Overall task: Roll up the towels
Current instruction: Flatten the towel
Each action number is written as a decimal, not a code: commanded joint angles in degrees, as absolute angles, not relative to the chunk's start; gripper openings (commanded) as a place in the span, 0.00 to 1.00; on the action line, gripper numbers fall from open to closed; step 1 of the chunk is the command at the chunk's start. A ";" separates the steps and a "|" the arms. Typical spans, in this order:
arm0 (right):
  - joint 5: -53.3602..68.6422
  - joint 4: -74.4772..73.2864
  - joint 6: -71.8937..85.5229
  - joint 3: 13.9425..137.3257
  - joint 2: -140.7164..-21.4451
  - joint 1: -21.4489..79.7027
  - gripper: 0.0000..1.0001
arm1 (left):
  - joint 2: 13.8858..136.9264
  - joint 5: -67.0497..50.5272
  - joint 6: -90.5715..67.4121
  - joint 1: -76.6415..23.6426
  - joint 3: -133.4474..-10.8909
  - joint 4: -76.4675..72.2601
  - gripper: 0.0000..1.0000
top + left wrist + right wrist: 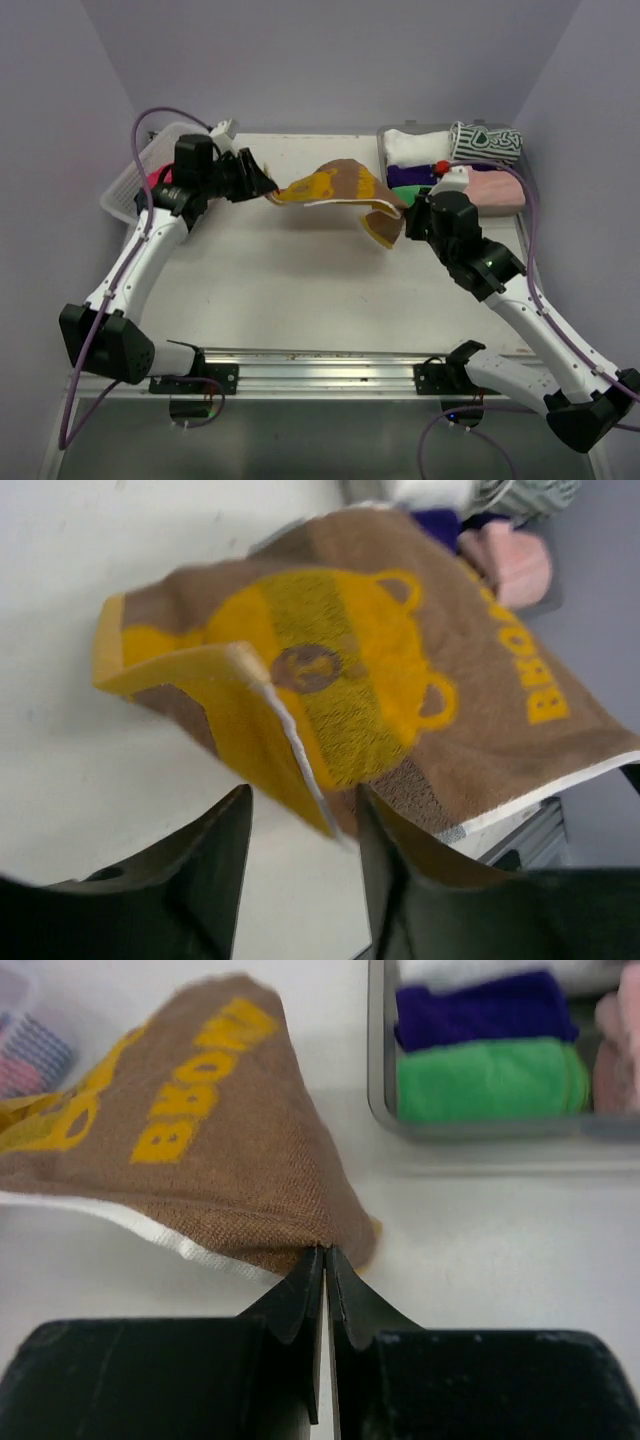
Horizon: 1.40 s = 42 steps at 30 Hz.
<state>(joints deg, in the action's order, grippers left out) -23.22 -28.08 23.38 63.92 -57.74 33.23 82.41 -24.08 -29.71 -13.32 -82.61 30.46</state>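
A yellow-and-brown towel (335,185) with a bear print hangs stretched above the table between my two grippers. My right gripper (405,218) is shut on its right corner; the right wrist view shows the closed tips (325,1252) pinching the brown cloth (200,1160). My left gripper (262,185) is at the towel's left end. In the left wrist view its jaws (300,815) stand apart, with a folded yellow corner of the towel (400,680) reaching down between the tips.
A shallow grey tray (381,140) at the back right holds rolled towels: white (415,148), black-and-white striped (485,142), purple (410,175), green (490,1080) and pink (495,188). A white lattice basket (135,180) with cloths stands at the back left.
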 commanded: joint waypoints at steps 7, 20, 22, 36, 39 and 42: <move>-13.26 -35.15 32.16 42.98 -50.10 33.13 0.64 | 68.47 -19.35 -34.19 -12.30 -47.37 27.50 0.78; -13.63 -36.83 39.20 42.19 -52.21 33.14 0.67 | 79.87 -6.42 -34.80 -14.15 -52.55 30.15 0.72; -13.54 -36.83 39.73 41.75 -52.21 33.13 0.67 | 82.25 -3.96 -35.59 -15.73 -53.69 29.88 0.72; -14.33 -39.64 41.04 41.31 -50.63 33.13 0.67 | 99.93 6.05 -41.84 -23.29 -60.47 28.92 0.57; -14.15 -39.81 41.31 40.96 -50.54 33.13 0.67 | 101.95 6.85 -42.01 -23.29 -61.43 29.00 0.42; -14.06 -40.08 41.92 40.34 -51.06 33.13 0.67 | 103.36 5.28 -41.05 -23.29 -62.40 28.83 0.02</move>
